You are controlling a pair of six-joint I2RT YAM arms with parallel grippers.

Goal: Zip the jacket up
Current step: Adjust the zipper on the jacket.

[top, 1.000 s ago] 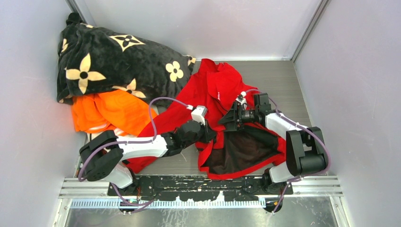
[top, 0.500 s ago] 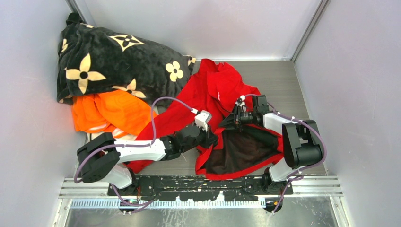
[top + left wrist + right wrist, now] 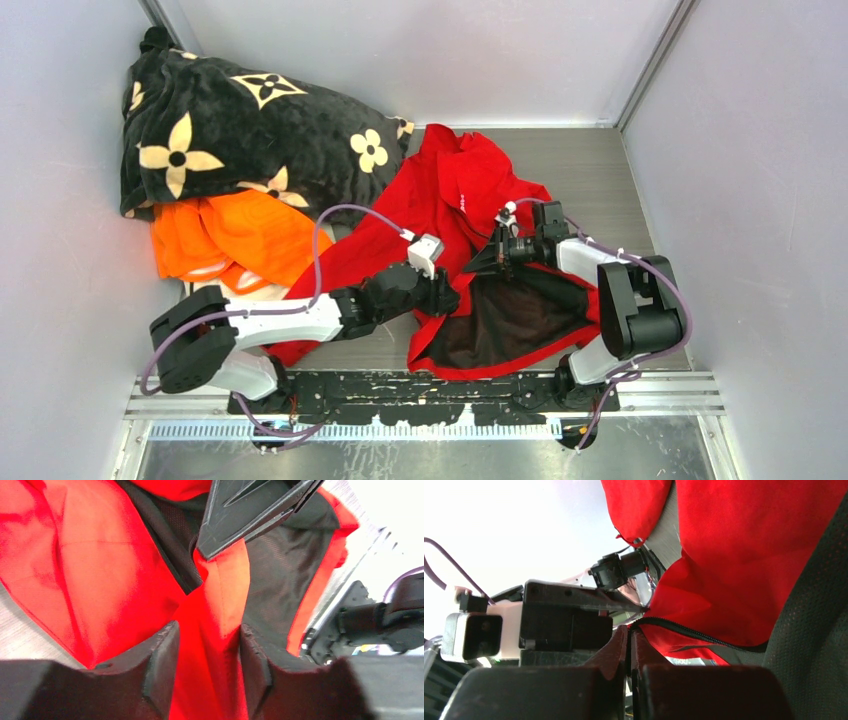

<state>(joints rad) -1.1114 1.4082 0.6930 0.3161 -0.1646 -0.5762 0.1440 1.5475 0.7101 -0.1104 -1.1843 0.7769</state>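
The red jacket (image 3: pixel 450 185) lies unzipped on the table, its dark lining (image 3: pixel 515 320) turned up at the near right. My left gripper (image 3: pixel 445 298) is at the front edge of the left panel. In the left wrist view its jaws (image 3: pixel 207 630) stand apart, open, with a fold of red cloth (image 3: pixel 212 645) lying between the fingers. My right gripper (image 3: pixel 478 262) faces it from the right. The right wrist view shows it (image 3: pixel 629 630) shut on the end of the jacket's black zip edge (image 3: pixel 684 630). The two grippers are a few centimetres apart.
A black flower-patterned blanket (image 3: pixel 230 120) is piled at the back left, with an orange garment (image 3: pixel 235 235) under its near side. Grey walls close in left, right and behind. A metal rail (image 3: pixel 420 395) runs along the near edge by the arm bases.
My left gripper has opened from shut and slid slightly toward the near left. My right gripper has closed on the zip edge. The jacket's near hem has shifted a little left.
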